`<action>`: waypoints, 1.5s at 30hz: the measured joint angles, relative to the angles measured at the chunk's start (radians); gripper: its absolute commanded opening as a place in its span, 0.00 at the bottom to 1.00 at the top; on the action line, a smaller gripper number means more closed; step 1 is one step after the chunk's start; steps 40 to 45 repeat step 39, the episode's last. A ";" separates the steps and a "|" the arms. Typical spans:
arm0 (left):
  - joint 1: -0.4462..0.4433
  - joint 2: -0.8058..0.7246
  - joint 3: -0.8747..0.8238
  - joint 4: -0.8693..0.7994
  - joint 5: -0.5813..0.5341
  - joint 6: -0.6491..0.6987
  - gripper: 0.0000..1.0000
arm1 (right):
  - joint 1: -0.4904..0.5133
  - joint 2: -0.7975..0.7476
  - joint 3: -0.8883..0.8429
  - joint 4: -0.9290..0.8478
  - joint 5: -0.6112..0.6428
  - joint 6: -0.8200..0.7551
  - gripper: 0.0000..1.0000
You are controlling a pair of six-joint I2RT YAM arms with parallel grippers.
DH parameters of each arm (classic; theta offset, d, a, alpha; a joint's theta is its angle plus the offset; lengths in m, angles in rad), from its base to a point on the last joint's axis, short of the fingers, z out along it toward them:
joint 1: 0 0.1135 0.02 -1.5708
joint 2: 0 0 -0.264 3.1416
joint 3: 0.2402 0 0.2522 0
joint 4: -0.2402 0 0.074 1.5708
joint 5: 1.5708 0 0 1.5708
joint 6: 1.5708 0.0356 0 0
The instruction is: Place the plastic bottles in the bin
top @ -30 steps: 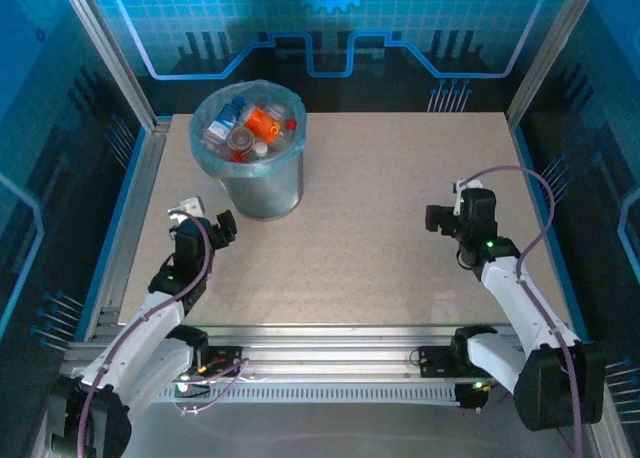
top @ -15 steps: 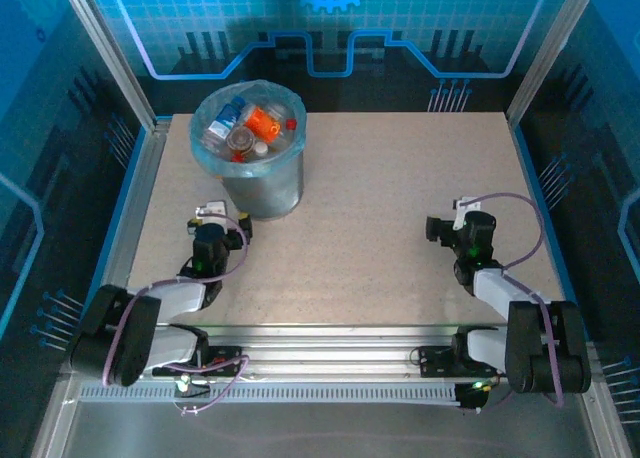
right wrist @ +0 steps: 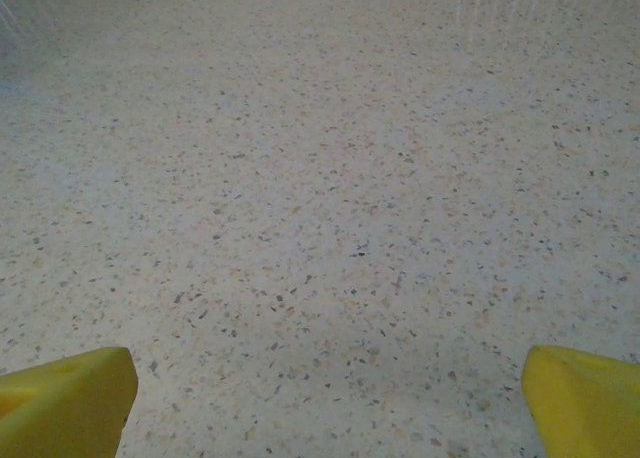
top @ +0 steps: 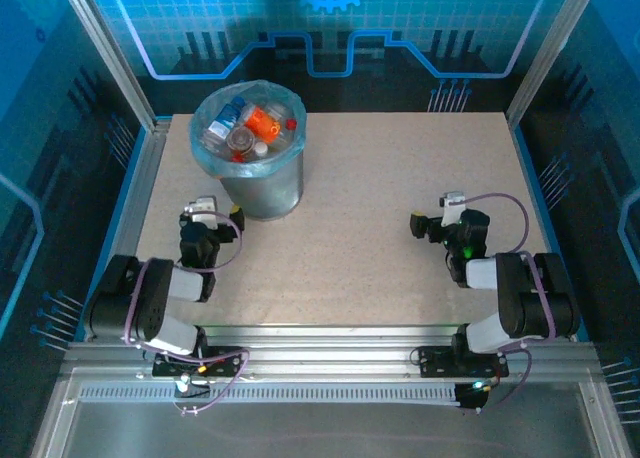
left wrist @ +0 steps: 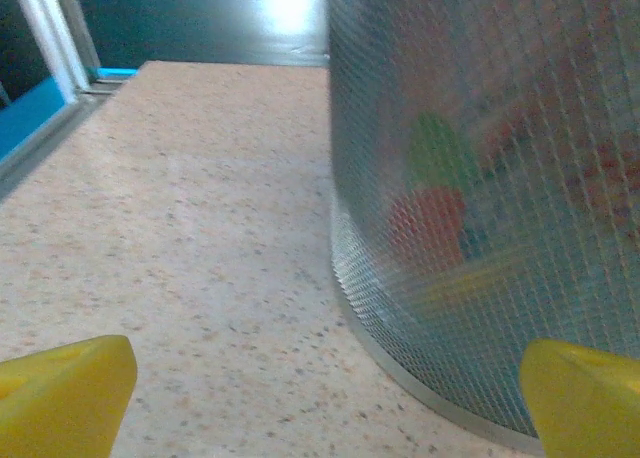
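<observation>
Aluminium rails (top: 330, 343) run along the near edge, and just beyond them both arms sit folded low over their bases. Your left gripper (top: 210, 218) has its jaws spread wide with nothing between them; its 2 yellow fingertips (left wrist: 65, 393) frame the speckled table (top: 380, 178) and the foot of the bin (top: 262, 193). Your right gripper (top: 445, 221) is likewise spread wide and empty, with bare tabletop in its wrist view.

Farther back on the left stands the bin, a grey mesh bucket lined with a light-blue bag. The plastic bottles (top: 250, 126) lie heaped inside it, up to the rim, and I see none on the tabletop. By that, I judge the task done or nearly so.

Should you handle one again, expect it to be light, thin-walled and slick: it will probably dent under a hard squeeze and roll if nudged. I would take it across the middle of the body, over the label, rather than at the cap.

Mind the bin itself. It looks light enough to slide or tip, and your left fingers sit just beside its wall, so any forward move there could shove it. Green and red blurs show through the mesh; what they are I cannot tell. Behind everything, blue panels (top: 420, 18) close off the far side.
</observation>
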 measured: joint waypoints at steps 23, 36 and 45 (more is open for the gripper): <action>-0.002 0.045 0.150 -0.193 -0.051 -0.035 0.99 | 0.097 0.013 0.088 -0.058 0.159 -0.041 1.00; -0.002 0.045 0.152 -0.203 -0.051 -0.035 0.99 | 0.097 0.013 0.088 -0.058 0.159 -0.042 1.00; -0.002 0.045 0.152 -0.203 -0.051 -0.035 0.99 | 0.097 0.013 0.088 -0.058 0.159 -0.042 1.00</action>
